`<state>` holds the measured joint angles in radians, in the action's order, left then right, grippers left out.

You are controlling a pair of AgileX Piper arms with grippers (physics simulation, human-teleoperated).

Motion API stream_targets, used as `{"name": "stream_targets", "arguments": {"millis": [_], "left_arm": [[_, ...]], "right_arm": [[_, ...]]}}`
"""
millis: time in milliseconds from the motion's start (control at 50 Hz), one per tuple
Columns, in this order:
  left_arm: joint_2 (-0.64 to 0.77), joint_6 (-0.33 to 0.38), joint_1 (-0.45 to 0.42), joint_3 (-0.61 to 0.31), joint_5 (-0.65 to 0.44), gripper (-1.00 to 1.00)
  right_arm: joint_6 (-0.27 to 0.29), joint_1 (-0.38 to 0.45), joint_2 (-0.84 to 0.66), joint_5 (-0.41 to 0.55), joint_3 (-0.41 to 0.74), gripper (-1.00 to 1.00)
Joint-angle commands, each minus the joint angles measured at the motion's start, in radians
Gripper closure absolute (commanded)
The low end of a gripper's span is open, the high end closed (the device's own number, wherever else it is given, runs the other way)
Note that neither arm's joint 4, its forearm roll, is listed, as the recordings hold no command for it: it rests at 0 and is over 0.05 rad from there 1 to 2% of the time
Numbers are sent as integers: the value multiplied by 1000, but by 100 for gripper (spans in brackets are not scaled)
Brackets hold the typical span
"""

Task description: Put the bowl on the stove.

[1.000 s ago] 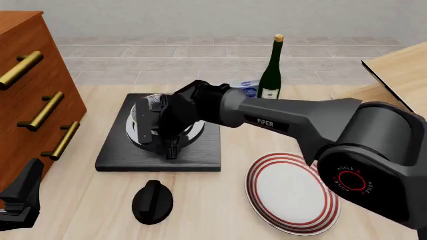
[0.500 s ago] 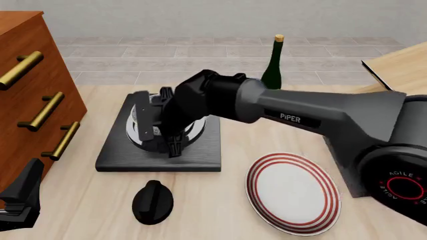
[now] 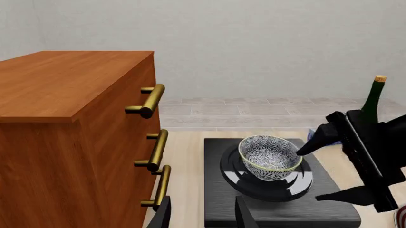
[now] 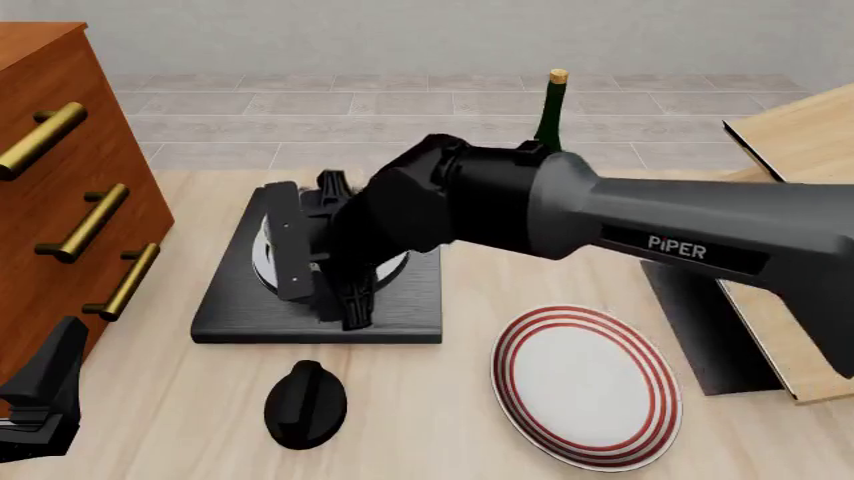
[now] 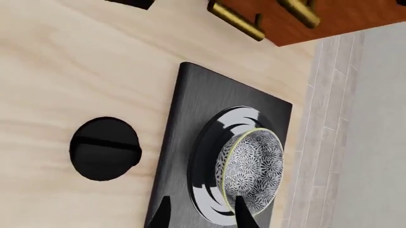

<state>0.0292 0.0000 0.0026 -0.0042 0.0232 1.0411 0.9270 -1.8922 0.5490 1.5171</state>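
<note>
Right gripper (image 3: 345,156) jaws spread wide, gripping nothing, beside the bowl (image 3: 269,157), which sits on the stove (image 3: 279,209) burner; best retreat is straight up and back, without clipping the rim. Left gripper (image 4: 40,405) idles at frame's lower left, jaws apparently parted, empty. The front view hides the bowl behind the arm; both wrist views show it.

Bowl (image 3: 271,156) is grey-and-white speckled with a yellowish rim, sitting on a black stove (image 3: 276,199) with silvery burner rings. Plate (image 4: 585,386) is white with red rings, and the knob (image 4: 306,403) is plain black.
</note>
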Motion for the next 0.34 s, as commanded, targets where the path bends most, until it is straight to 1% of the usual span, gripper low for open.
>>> {"name": "stream_targets", "arguments": {"millis": [20,80,120,340], "left_arm": [[0,0,0,0,0,-100],[0,0,0,0,0,-100],[0,0,0,0,0,-100],[0,0,0,0,0,-100]], "right_arm": [[-16,51,124,-42,-124,-100],[-22,63,145,-50,-142,-100],[-26,76,181,-68,-174,-100],[-28,81,266,-112,-246,-100]]}}
